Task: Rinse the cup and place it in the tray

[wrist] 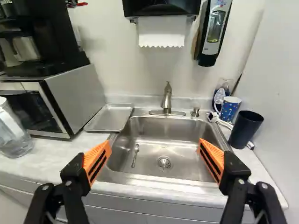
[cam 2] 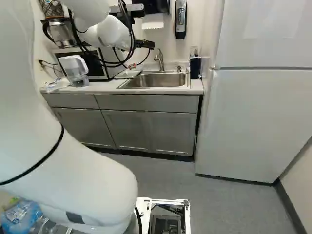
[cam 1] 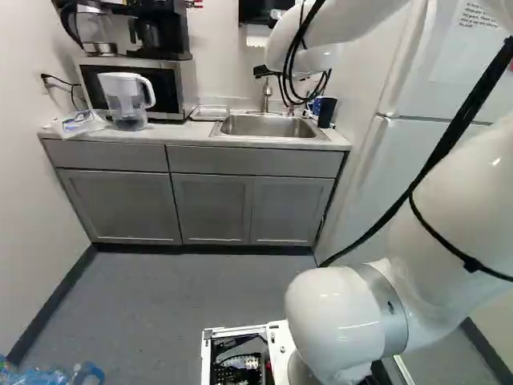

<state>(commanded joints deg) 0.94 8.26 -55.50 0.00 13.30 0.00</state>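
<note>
You are seeing bright, diffuse light across the counter right to its front edge. Small glints are showing on the glossy arm. In the wrist view, the sink is giving you streaky reflections; in the right base view, brightness is washing out the paper on the refrigerator.

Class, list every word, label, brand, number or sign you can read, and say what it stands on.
No text is clear enough to quote.
Sheet on the fridge: print too small to read.
Wall dispenser: print near its top, too blurred to read.
</note>
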